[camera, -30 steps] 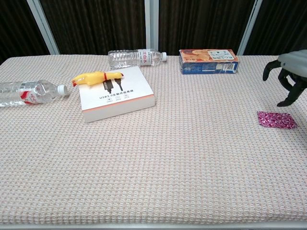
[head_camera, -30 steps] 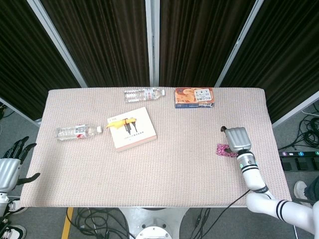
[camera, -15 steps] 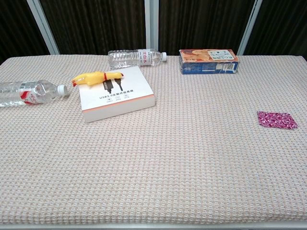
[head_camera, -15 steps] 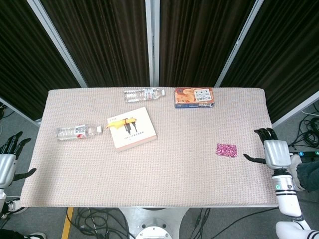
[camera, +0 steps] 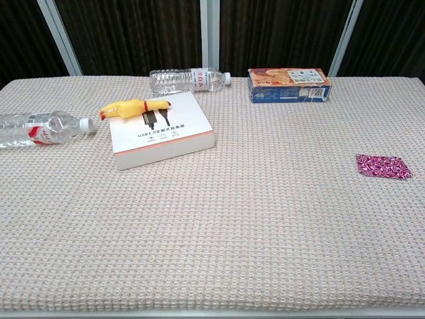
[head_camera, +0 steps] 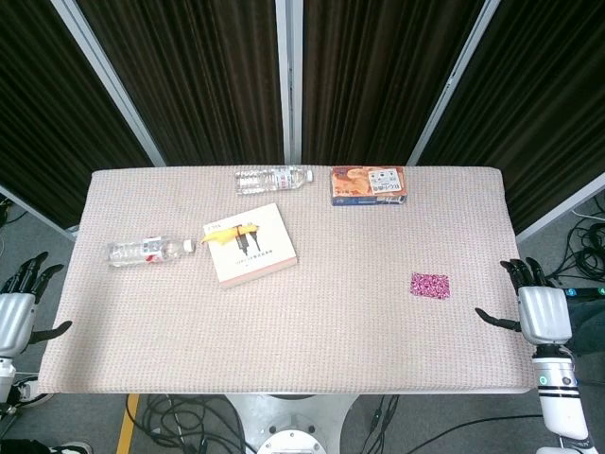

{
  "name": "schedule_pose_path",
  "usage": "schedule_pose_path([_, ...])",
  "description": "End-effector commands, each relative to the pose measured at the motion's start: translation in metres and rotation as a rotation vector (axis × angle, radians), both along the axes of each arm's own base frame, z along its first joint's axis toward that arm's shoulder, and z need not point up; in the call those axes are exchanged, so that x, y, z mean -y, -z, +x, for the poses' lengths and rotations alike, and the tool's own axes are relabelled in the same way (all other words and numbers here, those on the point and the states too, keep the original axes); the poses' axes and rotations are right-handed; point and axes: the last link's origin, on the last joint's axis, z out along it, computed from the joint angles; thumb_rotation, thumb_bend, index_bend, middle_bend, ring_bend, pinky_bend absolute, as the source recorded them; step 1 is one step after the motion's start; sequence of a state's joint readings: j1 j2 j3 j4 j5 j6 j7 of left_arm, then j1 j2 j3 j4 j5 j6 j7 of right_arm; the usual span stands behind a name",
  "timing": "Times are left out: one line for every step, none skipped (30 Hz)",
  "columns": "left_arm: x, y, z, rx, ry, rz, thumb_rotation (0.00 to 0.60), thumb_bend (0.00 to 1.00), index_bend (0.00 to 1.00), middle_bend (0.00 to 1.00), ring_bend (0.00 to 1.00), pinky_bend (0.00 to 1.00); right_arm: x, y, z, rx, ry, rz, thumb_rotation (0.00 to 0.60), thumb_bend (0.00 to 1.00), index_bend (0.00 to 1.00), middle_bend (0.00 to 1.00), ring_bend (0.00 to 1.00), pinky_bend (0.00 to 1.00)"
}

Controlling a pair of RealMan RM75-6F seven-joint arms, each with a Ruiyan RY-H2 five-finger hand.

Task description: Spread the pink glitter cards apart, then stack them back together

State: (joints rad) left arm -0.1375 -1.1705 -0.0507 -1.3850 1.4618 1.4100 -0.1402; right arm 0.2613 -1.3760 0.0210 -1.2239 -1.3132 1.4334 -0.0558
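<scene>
Woven table mat (camera: 265, 232) holds pink glitter cards (camera: 383, 166), a "USB3.0" box (camera: 161, 138); each robot hand (left (head_camera: 19, 312), right (head_camera: 539, 310)) spread, empty.

Only the white box (camera: 163, 131) reads — "USB3.0" on its lid; other labels are too small.

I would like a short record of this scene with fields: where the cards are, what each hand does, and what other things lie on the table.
cards: pink glitter cards lie as one small pile on the table's right side, nothing touching them
left hand: left hand is off the table's left edge, fingers apart, holding nothing
right hand: right hand is off the right edge, fingers apart, holding nothing
other things: white box with a yellow toy on it; two bottles lying down; snack box at the far edge
</scene>
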Motion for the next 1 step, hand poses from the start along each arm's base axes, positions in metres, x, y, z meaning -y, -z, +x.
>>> schedule_pose_path([-0.0002,0.0006,0.0006,0.003,0.003,0.001,0.600,0.00,0.21,0.14,0.09,0.23,-0.0011,-0.0013,-0.0011,0.010,0.003,0.000,0.270,0.00,0.18,0.17,0.09,0.45])
